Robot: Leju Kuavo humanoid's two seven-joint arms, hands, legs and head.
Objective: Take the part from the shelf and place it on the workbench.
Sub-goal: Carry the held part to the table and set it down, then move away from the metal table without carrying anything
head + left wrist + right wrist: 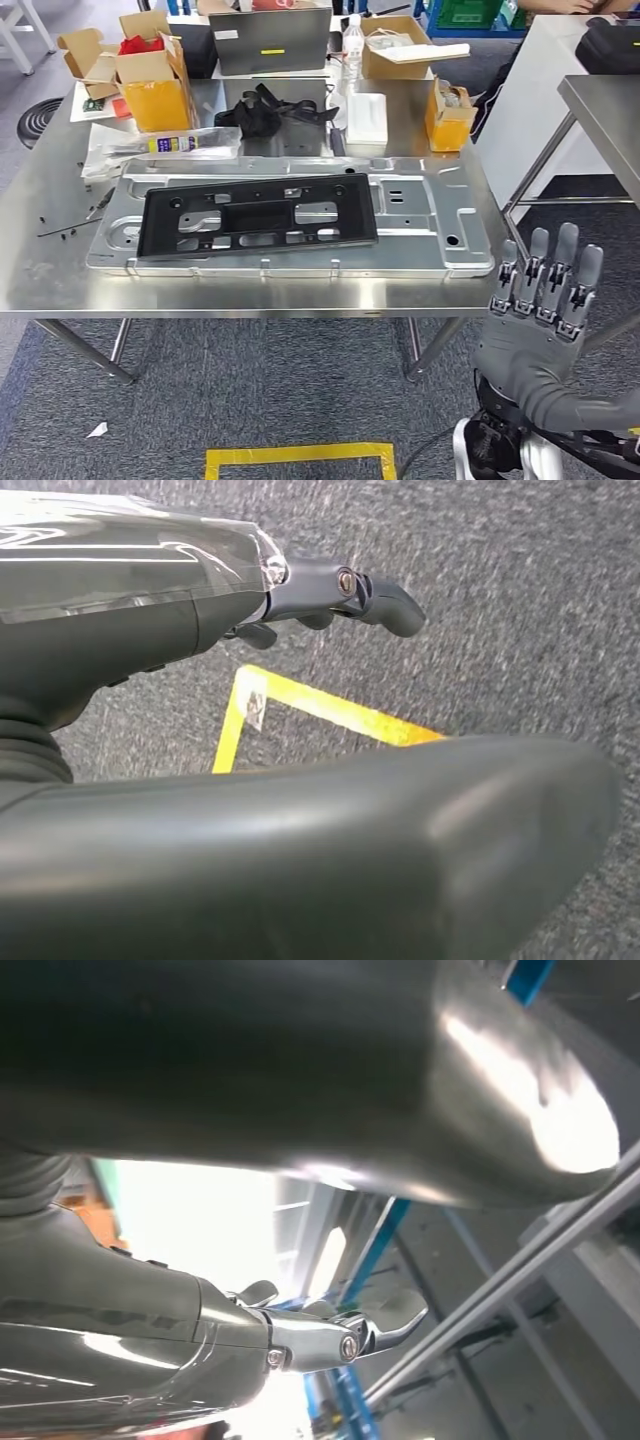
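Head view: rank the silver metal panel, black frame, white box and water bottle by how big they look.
1. silver metal panel
2. black frame, lying on the panel
3. white box
4. water bottle, though it stands farther back, so this last place is unsure.
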